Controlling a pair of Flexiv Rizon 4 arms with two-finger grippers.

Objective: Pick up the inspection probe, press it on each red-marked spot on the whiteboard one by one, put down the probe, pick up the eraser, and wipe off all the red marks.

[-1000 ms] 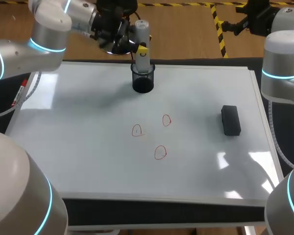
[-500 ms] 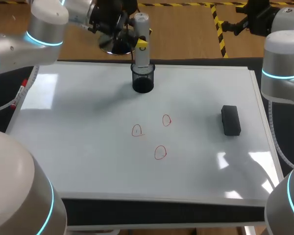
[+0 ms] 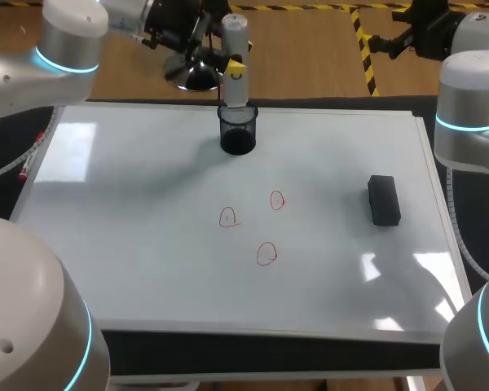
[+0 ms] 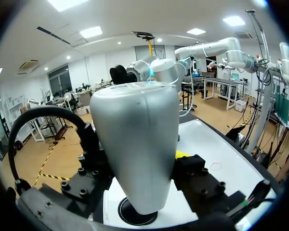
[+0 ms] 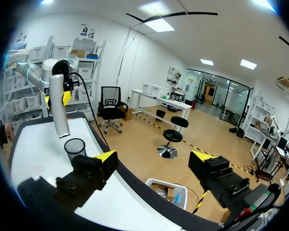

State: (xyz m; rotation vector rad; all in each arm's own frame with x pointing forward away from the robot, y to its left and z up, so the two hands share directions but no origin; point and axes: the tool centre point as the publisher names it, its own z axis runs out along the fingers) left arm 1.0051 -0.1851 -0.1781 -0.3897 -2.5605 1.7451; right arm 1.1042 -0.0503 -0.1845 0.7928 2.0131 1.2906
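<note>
My left gripper is shut on the grey inspection probe, held upright over the black mesh cup at the whiteboard's far middle. The probe's lower end hangs at about the cup's rim. In the left wrist view the probe fills the gap between the fingers, with the cup below it. Three red circles sit mid-board. The black eraser lies to the right. My right gripper stands open and empty, off the board's far right, looking toward the probe.
A marker pen lies by the board's left edge. My right arm stands along the board's right side. Bare board stretches left of the circles and along the front.
My left gripper has lifted the probe straight up out of the cup, a little higher in each frame. The right arm, eraser and marks have not moved.
</note>
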